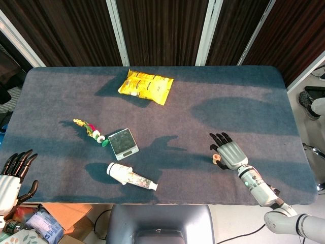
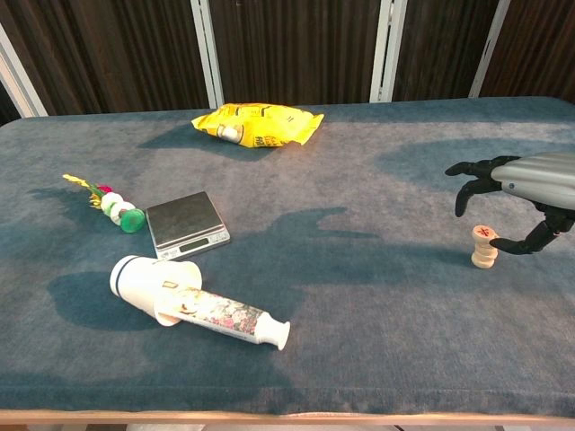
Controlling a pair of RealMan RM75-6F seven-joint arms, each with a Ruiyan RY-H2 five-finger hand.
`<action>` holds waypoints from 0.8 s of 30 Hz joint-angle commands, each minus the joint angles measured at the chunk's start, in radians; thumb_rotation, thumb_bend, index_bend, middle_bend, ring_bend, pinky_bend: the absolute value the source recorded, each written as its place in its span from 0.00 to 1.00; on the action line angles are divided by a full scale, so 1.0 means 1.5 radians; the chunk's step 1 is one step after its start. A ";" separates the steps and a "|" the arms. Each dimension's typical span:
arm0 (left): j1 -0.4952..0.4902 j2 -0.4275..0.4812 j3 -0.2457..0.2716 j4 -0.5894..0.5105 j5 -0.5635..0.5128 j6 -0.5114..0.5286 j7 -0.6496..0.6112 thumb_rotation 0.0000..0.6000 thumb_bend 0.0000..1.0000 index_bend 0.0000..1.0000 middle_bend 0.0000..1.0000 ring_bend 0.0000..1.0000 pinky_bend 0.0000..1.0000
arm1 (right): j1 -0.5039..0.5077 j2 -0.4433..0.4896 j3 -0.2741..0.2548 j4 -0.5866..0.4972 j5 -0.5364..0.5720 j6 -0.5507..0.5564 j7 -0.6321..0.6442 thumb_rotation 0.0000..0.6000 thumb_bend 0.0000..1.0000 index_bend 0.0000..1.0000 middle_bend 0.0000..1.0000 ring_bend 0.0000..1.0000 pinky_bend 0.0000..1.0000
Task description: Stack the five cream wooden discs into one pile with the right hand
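Note:
The cream wooden discs (image 2: pixel 484 249) stand in one upright pile at the table's right front, and the top disc bears a red mark. My right hand (image 2: pixel 517 189) hovers over the pile with fingers spread and lifted to its left. The thumb reaches down beside the pile's right side, very near it. Nothing is in the hand. In the head view the right hand (image 1: pixel 229 152) covers part of the pile (image 1: pixel 217 159). My left hand (image 1: pixel 12 174) hangs off the table's front left corner with fingers apart and holds nothing.
A yellow snack bag (image 2: pixel 258 125) lies at the back centre. A small scale (image 2: pixel 186 221), a string of coloured beads (image 2: pixel 112 204) and a tipped white cup with a floral tube (image 2: pixel 193 302) occupy the left half. Dark panels stand behind the blue table (image 2: pixel 359 296).

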State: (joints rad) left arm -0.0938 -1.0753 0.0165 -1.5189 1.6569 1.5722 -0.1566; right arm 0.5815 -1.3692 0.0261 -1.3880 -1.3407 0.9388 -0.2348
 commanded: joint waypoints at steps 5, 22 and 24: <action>0.000 0.000 0.000 0.000 0.002 0.001 0.000 1.00 0.50 0.00 0.00 0.00 0.00 | -0.008 0.016 0.002 -0.015 0.002 0.008 0.004 1.00 0.50 0.40 0.01 0.00 0.00; 0.002 0.000 0.000 -0.001 0.002 0.003 0.002 1.00 0.50 0.00 0.00 0.00 0.00 | -0.009 0.023 -0.029 -0.064 -0.061 0.005 0.004 1.00 0.50 0.44 0.01 0.00 0.00; 0.002 0.000 0.000 0.000 0.002 0.003 0.001 1.00 0.50 0.00 0.00 0.00 0.00 | -0.012 0.023 -0.031 -0.066 -0.063 0.011 -0.007 1.00 0.50 0.44 0.01 0.00 0.00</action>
State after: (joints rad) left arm -0.0910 -1.0755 0.0170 -1.5194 1.6602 1.5767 -0.1552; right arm 0.5659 -1.3349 -0.0181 -1.4854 -1.4328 0.9505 -0.2387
